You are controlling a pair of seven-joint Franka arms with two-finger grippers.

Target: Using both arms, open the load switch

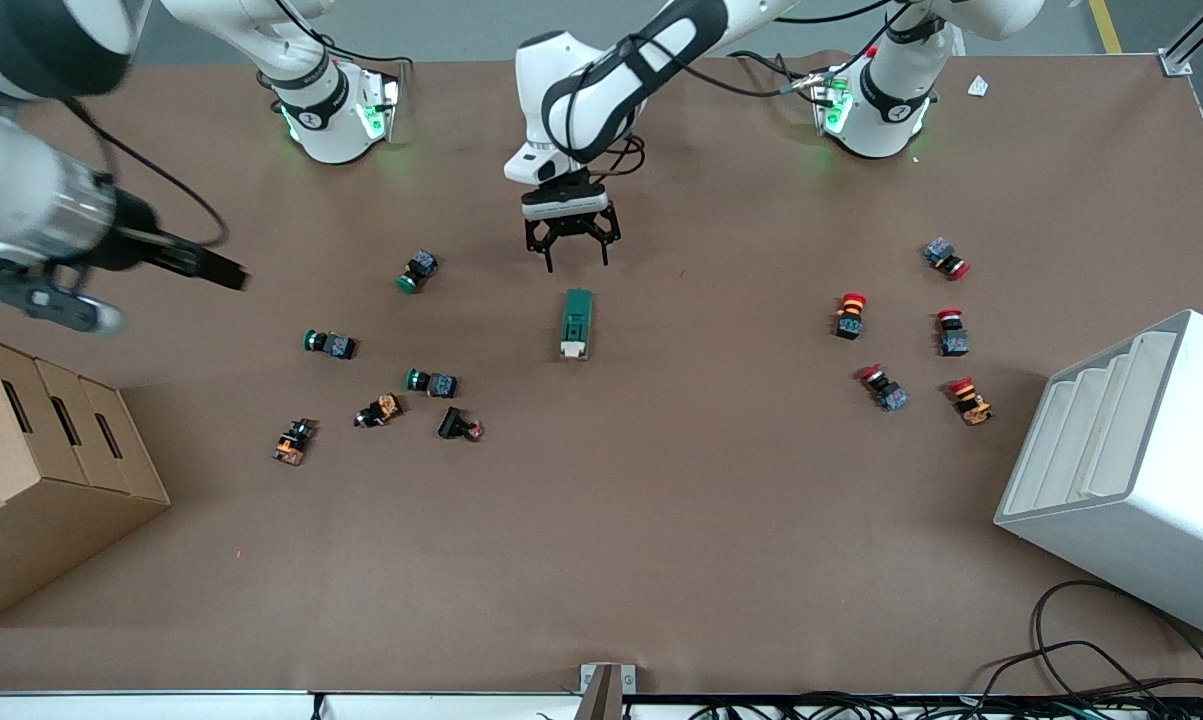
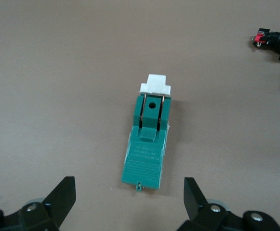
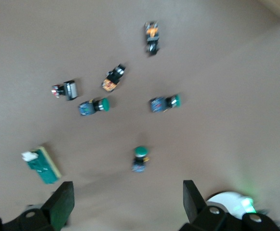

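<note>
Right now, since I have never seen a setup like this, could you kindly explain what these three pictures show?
Two white robot arms share a brown table. The wide picture comes from a high camera facing them; the other two come from cameras on each arm's wrist.

The left gripper hangs open over the table, just above the load switch, a green block with a white end. Its wrist view shows the switch between its open fingers, untouched.

The right gripper is up over its end of the table, open and holding nothing.

Green push buttons lie toward the right arm's end, red ones toward the left arm's end. A cardboard box and a white bin sit at the table's ends.
</note>
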